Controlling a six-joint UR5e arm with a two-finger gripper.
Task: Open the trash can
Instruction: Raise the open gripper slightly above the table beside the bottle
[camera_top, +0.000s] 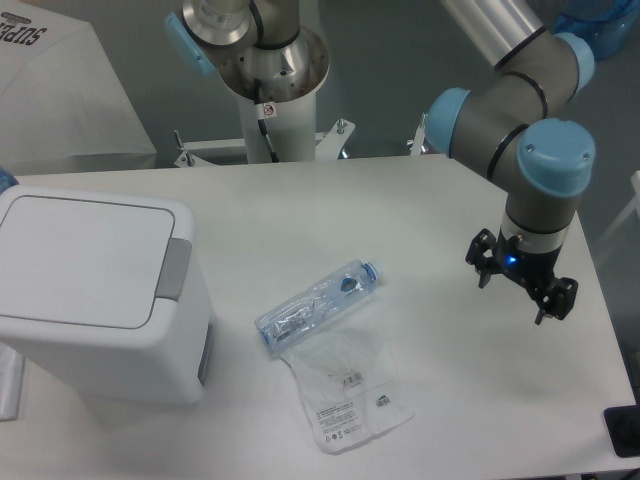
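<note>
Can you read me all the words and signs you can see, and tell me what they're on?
"SUPE": big dark letters, cut off at the edge, on the white plastic bag at the top left.
Small red round sign on the white robot pillar: too small to read.
Printed marks on the clear plastic bag: too small to read.
Label on the plastic bottle: blurred, unreadable.
The trash can shows no words.

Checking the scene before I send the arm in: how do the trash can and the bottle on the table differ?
The trash can is a large, boxy, opaque white bin; the bottle is far smaller, slim and clear with a blue cap. The trash can stands upright with its flat lid shut, while the bottle lies on its side, partly on a clear plastic bag. Both rest on the table, apart from the gripper.
</note>
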